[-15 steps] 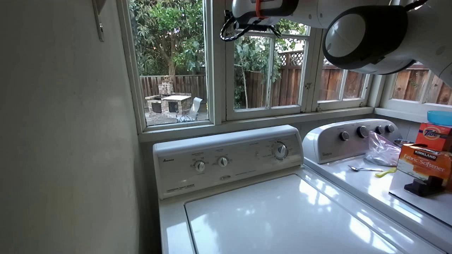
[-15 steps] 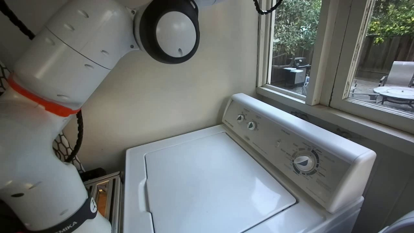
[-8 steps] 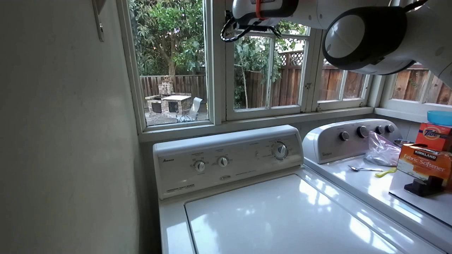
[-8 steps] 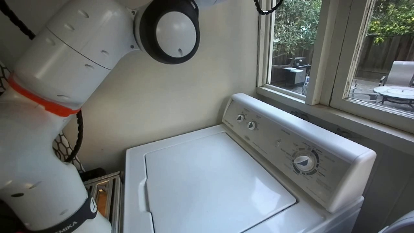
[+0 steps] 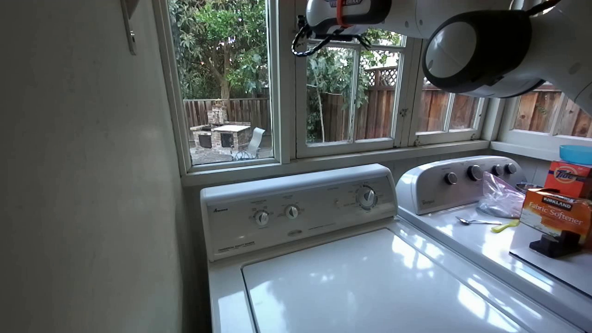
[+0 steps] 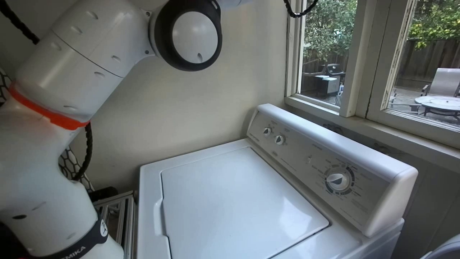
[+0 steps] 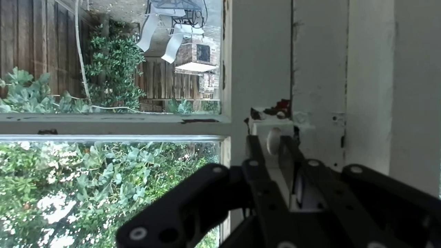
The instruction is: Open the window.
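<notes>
Left in the wrist view: one casement window (image 7: 137,128), apparently closed, two fragile panes (image 7: 120,179) showing; its chipped, painted frame may stick. To their right, take the one latch knob (image 7: 274,142), likely slick. It shows between the two slightly parted fingers (image 7: 256,151) of your one gripper (image 7: 269,139); you can't tell whether they touch it.

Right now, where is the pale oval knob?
In the wrist view, right of centre: the pale oval knob sits on the window's side frame, seen in the gap of the nearly closed gripper.
</notes>
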